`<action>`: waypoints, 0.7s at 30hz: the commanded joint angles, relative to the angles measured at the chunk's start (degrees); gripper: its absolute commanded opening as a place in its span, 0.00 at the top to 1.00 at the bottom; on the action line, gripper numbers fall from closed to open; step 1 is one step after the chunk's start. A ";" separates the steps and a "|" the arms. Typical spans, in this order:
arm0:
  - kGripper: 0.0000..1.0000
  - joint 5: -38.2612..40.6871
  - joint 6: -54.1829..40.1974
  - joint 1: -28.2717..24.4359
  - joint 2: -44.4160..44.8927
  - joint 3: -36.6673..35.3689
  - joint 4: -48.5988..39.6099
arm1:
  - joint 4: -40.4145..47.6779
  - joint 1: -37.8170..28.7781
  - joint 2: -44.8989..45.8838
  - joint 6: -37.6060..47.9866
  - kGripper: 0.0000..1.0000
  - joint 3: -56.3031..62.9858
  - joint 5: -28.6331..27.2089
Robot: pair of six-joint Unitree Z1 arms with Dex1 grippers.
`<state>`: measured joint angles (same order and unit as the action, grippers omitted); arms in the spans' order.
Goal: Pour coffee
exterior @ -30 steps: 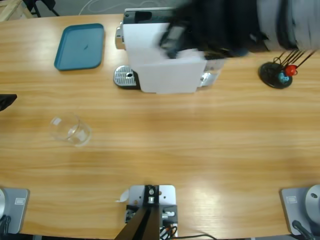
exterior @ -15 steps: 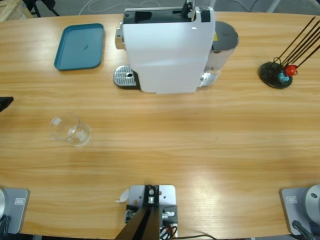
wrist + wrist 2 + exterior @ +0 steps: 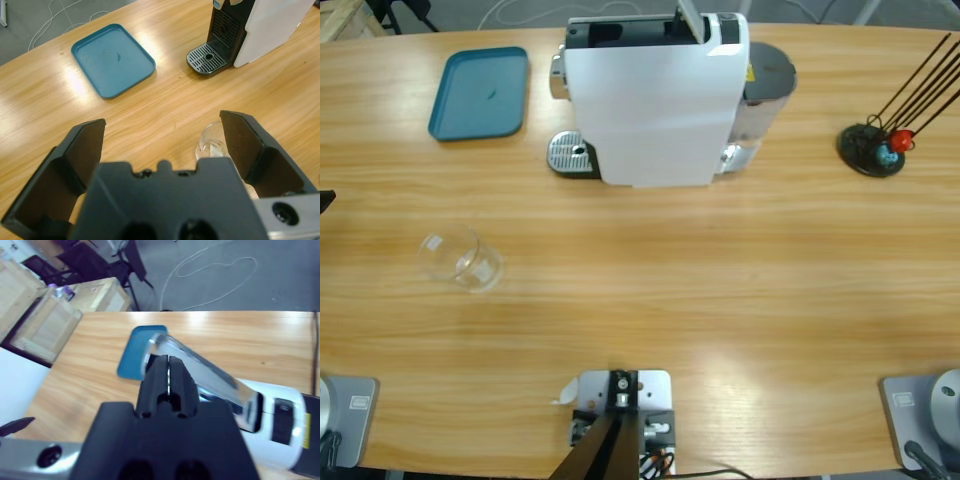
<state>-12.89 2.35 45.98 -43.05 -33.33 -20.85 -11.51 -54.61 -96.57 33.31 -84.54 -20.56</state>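
Left wrist view shows the left gripper (image 3: pixel 162 135) spread wide, the glass (image 3: pixel 214 142) lying just ahead by its right-hand jaw. Right gripper (image 3: pixel 169 375), pressed together, is up over the machine (image 3: pixel 655 100), far from the glass.

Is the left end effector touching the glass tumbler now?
Apart. In the left wrist view, the open left end effector is above the glass tumbler, with bare table between its jaws.

The arm that a second ago hung over the coffee machine (image 3: pixel 655 100) has left the high view. The machine's silver lever (image 3: pixel 688 20) now seems raised. The black tip (image 3: pixel 324 201) at the left edge has withdrawn further.
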 commanded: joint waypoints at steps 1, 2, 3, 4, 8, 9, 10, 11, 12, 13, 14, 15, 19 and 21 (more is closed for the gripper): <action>0.01 0.32 -0.42 -0.28 -0.51 1.39 -0.57 | 4.46 -2.43 -15.74 -1.11 1.00 -0.89 2.23; 0.01 0.32 -0.42 -0.28 -0.38 1.34 -0.59 | 4.53 -2.43 -16.70 -1.23 1.00 -0.89 2.49; 0.01 0.32 -0.42 -0.28 -0.37 1.39 -0.59 | 4.57 -2.41 -17.42 -1.41 1.00 -0.82 2.54; 0.01 0.32 -0.42 -0.28 -0.37 1.37 -0.59 | 4.65 -2.41 -18.06 -1.58 1.00 -0.59 2.61; 0.01 0.32 -0.42 -0.28 -0.33 1.41 -0.59 | 5.66 -1.50 -19.16 -1.94 1.00 1.63 2.86; 0.01 0.32 -0.42 -0.28 -0.28 1.43 -0.59 | 5.94 -1.46 -19.37 -2.25 1.00 2.44 2.82; 0.01 0.32 -0.42 -0.28 -0.21 1.43 -0.59 | 6.60 -1.48 -19.78 -2.30 1.00 3.51 2.89; 0.01 0.32 -0.42 -0.28 -0.19 1.43 -0.59 | 6.92 -1.46 -20.22 -2.29 1.00 4.32 2.82; 0.01 0.32 -0.42 -0.28 -0.19 1.43 -0.59 | 6.94 -1.52 -20.71 -2.32 1.00 5.28 2.60; 0.01 0.32 -0.42 -0.28 -0.14 1.43 -0.59 | 6.94 -1.87 -21.20 -2.27 1.00 6.48 2.42; 0.01 0.32 -0.42 -0.28 -0.10 1.43 -0.59 | 6.99 -1.99 -21.73 -1.83 1.00 7.83 2.23; 0.01 0.32 -0.42 -0.28 -0.10 1.39 -0.64 | 7.66 -1.99 -22.43 -0.76 1.00 9.57 2.35; 0.01 0.45 -0.42 -0.28 -0.38 0.63 -1.05 | 9.49 -0.25 -23.12 -0.71 1.00 12.63 3.55; 0.00 0.50 -0.42 -0.28 -0.63 -0.24 -1.29 | 8.78 1.09 -23.50 -0.71 1.00 13.00 3.88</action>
<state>-12.89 2.35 45.98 -43.06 -33.33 -20.89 -0.49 -55.09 -109.22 32.01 -81.36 -19.25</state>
